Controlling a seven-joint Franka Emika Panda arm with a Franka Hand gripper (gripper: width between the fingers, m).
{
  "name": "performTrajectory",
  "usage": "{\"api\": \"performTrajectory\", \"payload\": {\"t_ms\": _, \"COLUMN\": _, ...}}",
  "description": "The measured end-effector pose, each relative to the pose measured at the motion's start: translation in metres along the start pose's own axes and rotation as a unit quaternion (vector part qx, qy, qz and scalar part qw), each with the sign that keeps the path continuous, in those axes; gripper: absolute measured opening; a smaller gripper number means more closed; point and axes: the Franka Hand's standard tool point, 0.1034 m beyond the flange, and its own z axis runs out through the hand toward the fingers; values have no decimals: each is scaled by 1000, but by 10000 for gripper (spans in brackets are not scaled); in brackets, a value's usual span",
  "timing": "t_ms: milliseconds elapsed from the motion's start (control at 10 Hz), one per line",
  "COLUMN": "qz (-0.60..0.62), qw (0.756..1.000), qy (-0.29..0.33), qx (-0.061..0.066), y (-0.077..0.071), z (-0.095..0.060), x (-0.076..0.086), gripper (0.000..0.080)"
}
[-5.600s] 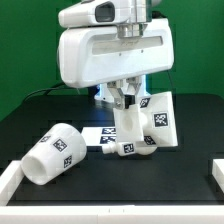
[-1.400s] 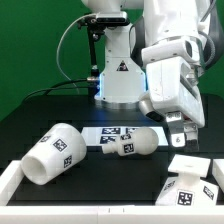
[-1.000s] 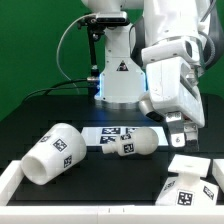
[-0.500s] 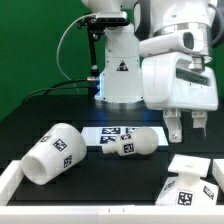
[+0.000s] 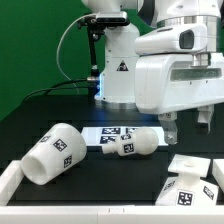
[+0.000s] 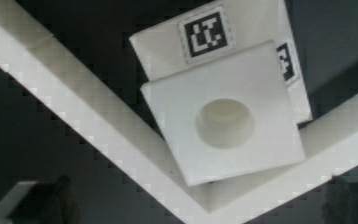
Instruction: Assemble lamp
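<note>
hanging high over the exterior view's right end of the black table (image 5: 30, 120), with the tool (image 5: 187, 125) spread wide and gripping nothing. points both fingers (image 5: 170, 130) downward, clear of every part. hovers well above the lamp's angular base (image 5: 186, 186), sitting near the white front rail (image 5: 100, 212) at the exterior view's right, with tags showing on its faces.

looks straight down on that base through the wrist camera: a square white plate (image 6: 179, 150) with a round socket (image 6: 226, 119) in its middle, a black-and-white tag (image 6: 206, 32) on the white face beyond it, and a white rail (image 6: 69, 85) slanting past just beside. cannot tell from that view whether plate and rail touch.

finds the round-headed bulb (image 5: 132, 145) lying on its side mid-table, just in front of the marker board (image 5: 112, 131) and apart from the base. finds the big cup-shaped shade (image 5: 55, 153) tipped on its side at the exterior view's left, near the bulb but not touching it. shows, behind the marker board, the white pedestal (image 5: 118, 75) with its triangle sticker, standing before a green backdrop (image 5: 30, 50).
</note>
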Motion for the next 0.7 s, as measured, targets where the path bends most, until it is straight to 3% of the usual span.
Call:
{"api": "performTrajectory", "payload": {"t_ms": 300, "qz": 31, "qw": 1000, "qy": 1, "qx": -1, "y": 0, "z": -1, "x": 2, "gripper": 698}}
{"api": "performTrajectory", "payload": {"t_ms": 500, "qz": 169, "qw": 986, "qy": 7, "qx": -7, "y": 0, "z": -7, "x": 12, "gripper": 698}}
{"api": "performTrajectory", "payload": {"t_ms": 700, "qz": 298, "qw": 955, "qy": 13, "qx": 9, "y": 3, "z": -4, "x": 9, "gripper": 698}}
